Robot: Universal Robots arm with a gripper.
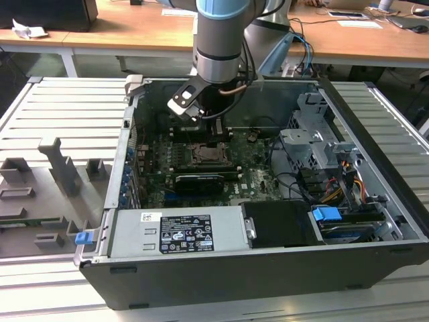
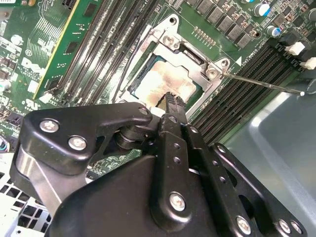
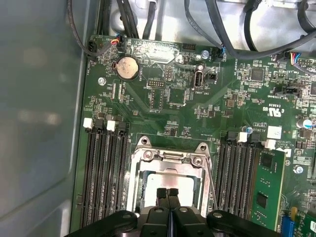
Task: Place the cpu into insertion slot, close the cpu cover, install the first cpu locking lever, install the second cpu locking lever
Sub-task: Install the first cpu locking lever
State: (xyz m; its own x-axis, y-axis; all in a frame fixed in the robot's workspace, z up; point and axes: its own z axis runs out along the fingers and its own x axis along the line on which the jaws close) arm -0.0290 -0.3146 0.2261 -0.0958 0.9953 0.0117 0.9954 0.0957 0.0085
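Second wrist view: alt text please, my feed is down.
The gripper, fingers shut together, hangs with its tips at one edge of the cpu, which lies in the insertion slot with the cpu cover framing it. A thin lever rod sticks out from the socket across the black memory slots on the green board.

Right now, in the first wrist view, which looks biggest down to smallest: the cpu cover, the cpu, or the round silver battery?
1. cpu cover
2. cpu, partly hidden by the pincer
3. round silver battery, plainly smallest
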